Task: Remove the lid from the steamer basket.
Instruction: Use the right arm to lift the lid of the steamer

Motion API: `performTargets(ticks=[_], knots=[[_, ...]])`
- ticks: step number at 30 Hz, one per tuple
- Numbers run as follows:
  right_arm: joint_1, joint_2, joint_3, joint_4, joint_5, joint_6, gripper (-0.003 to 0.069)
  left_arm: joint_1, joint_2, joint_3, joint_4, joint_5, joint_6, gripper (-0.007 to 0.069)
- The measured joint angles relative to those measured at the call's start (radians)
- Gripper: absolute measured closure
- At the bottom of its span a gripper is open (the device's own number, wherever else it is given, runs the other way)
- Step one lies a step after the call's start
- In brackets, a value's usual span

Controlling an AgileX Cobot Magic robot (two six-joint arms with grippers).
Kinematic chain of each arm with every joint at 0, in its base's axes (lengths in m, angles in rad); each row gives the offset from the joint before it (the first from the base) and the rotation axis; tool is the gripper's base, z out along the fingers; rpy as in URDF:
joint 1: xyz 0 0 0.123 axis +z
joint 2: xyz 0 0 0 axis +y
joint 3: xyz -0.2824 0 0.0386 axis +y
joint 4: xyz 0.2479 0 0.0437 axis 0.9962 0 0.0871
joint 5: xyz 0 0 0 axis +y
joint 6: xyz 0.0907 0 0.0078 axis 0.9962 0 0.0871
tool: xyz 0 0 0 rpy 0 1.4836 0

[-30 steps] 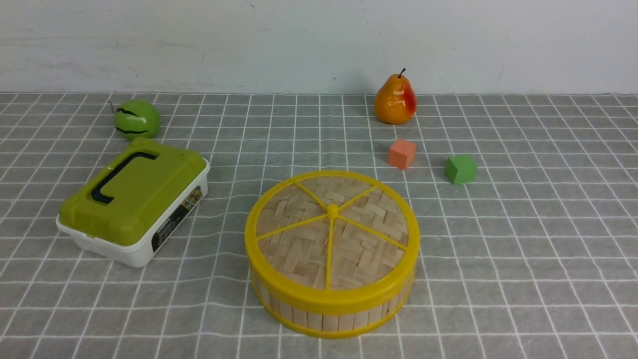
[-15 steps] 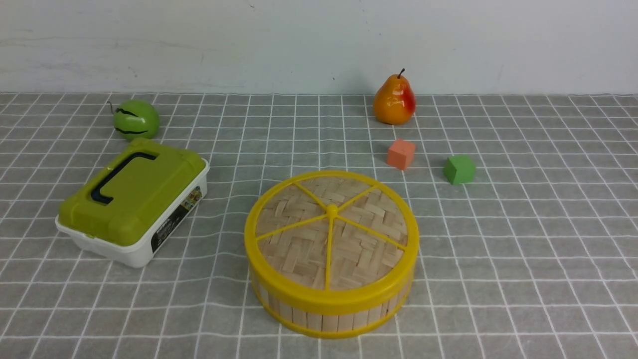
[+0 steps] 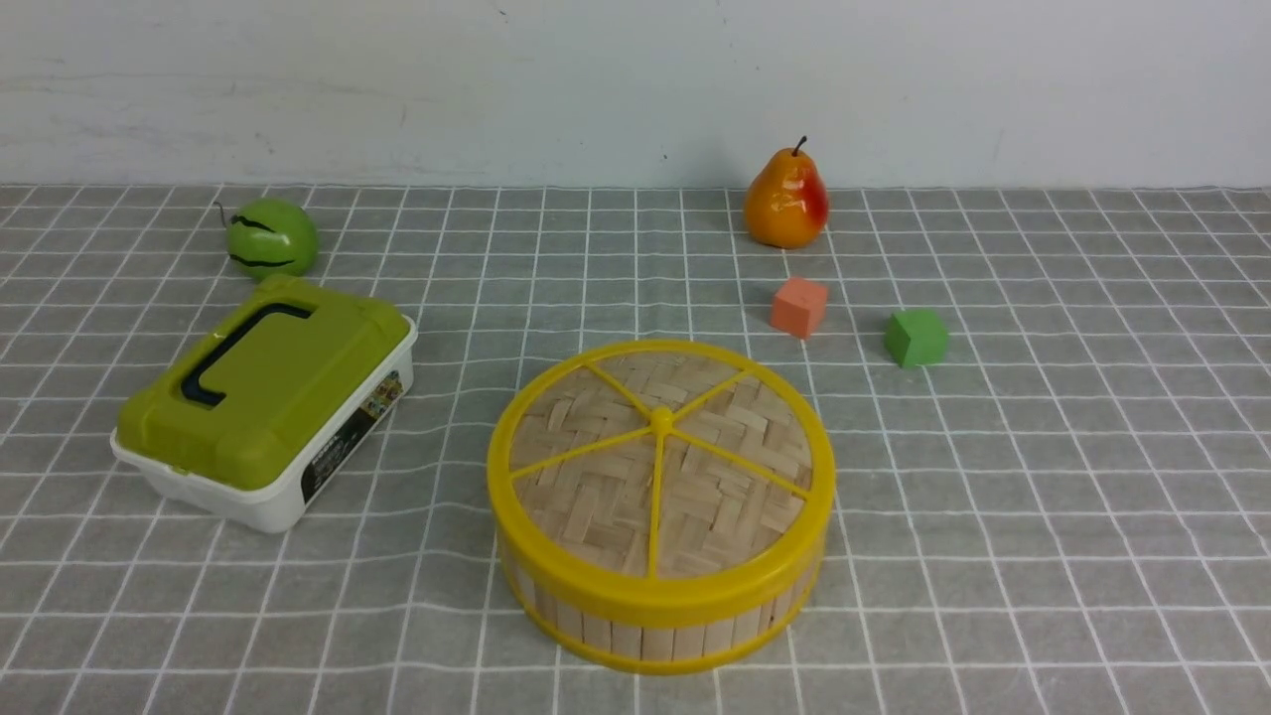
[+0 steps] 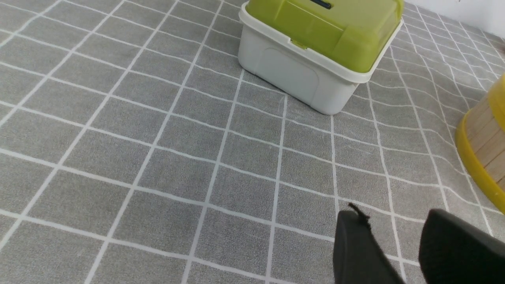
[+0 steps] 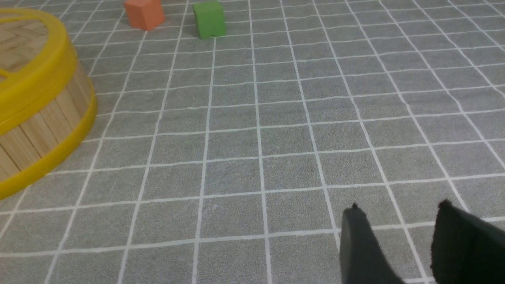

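Observation:
The lid [image 3: 660, 467], a woven bamboo disc with a yellow rim, yellow spokes and a centre knob, sits on the steamer basket [image 3: 655, 621] at the table's front centre. The basket's wall also shows in the left wrist view [image 4: 487, 138] and the right wrist view [image 5: 43, 118]. Neither arm shows in the front view. My left gripper [image 4: 392, 221] is open and empty over bare cloth, the basket off to one side. My right gripper [image 5: 398, 211] is open and empty over bare cloth, apart from the basket.
A white box with an olive-green lid [image 3: 263, 397] stands left of the basket. A green striped ball [image 3: 271, 237] lies behind it. A pear [image 3: 786, 199], an orange cube [image 3: 799, 306] and a green cube [image 3: 916, 337] stand at the back right. Grey checked cloth [image 3: 1043, 516] covers the table.

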Motion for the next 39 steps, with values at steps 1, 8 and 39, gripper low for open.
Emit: performTargets(ticks=[1,8,39], knots=[[0.000,0.000,0.000,0.000,0.000,0.000,0.0418,0.000,0.000,0.000,0.000,0.000,0.000,0.0386],[0.000,0.000,0.000,0.118,-0.001,0.072,0.0418,0.000,0.000,0.000,0.000,0.000,0.000,0.0386],[0.000,0.350,-0.611,0.365,0.381,-0.270,0.0676,0.000,0.000,0.000,0.000,0.000,0.000,0.0386]])
